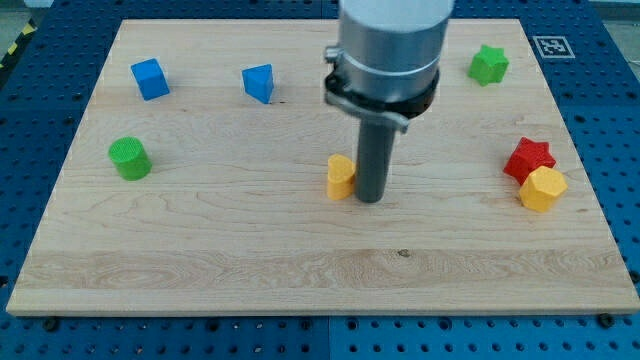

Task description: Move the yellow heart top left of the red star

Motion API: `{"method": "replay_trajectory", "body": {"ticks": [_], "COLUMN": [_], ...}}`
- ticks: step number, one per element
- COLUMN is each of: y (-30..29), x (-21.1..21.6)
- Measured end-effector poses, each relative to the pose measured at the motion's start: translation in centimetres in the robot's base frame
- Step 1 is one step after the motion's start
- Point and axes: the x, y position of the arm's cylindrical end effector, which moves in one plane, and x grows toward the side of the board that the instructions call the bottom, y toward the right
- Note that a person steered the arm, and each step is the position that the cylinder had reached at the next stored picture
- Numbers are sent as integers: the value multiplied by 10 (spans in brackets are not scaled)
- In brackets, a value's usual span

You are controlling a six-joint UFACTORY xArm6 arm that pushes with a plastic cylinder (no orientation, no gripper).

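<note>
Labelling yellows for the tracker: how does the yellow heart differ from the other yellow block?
The yellow heart sits mid-board, against my tip on its left; the yellow hexagonal block sits near the view's right edge, touching the red star. The heart looks smaller and is partly hidden by the rod; the hexagonal block shows fully. Both are yellow.

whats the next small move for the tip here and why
Probably swing my tip round to the view's left of the yellow heart. At present it stands against the heart's right side, while the red star lies far off toward the view's right, with a yellow block touching its lower right. Pushing from here would send the heart away from the star.
</note>
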Motion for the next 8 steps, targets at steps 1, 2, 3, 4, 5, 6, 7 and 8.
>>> {"method": "replay_trajectory", "body": {"ticks": [1, 2, 3, 4, 5, 6, 7, 8], "y": [0, 0, 0, -12, -64, -72, -26, 25], "x": [1, 1, 2, 30, 46, 16, -29, -43]}}
